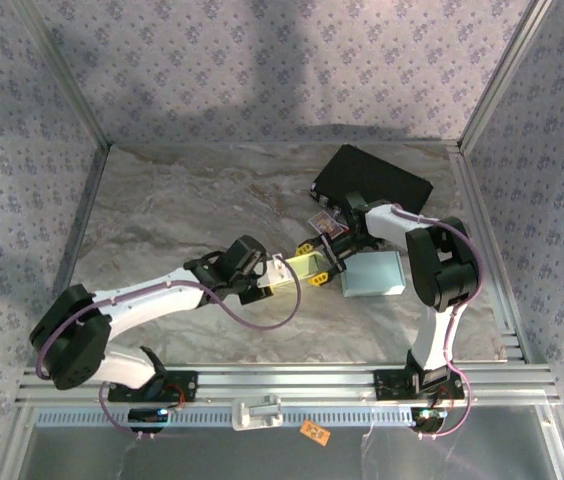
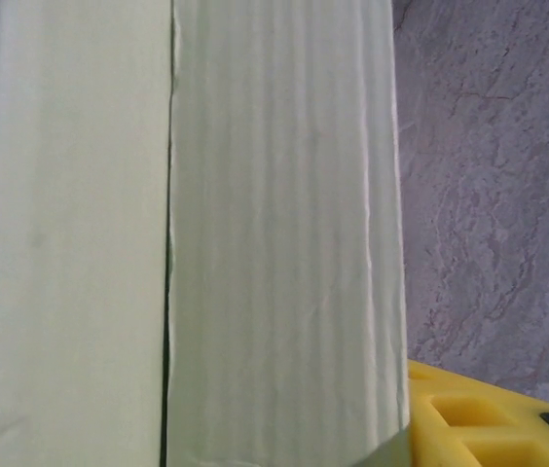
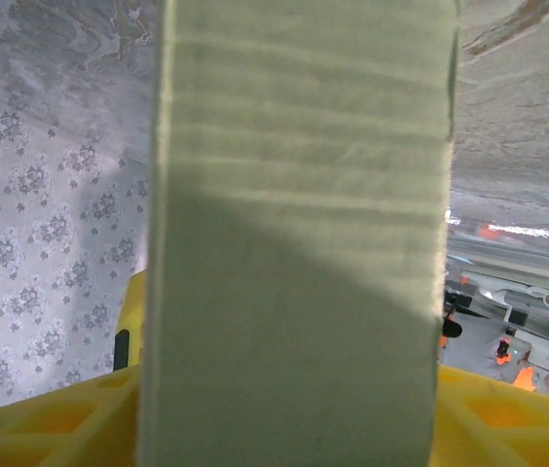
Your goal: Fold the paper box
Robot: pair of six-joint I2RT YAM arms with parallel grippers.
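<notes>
Two sets of jaws meet at the pale green paper box, right of the middle of the desk between the arms, and you cannot tell whether the left jaws or the right jaws are clamped on it or merely straddling a panel. Expect light, thin corrugated card that bends readily at its creases and dents if pinched hard, so take it by a flat panel near an edge, not across a fold. Its long axis appears to run across the desk from one arm to the other, with the creases seemingly following that line.
</notes>
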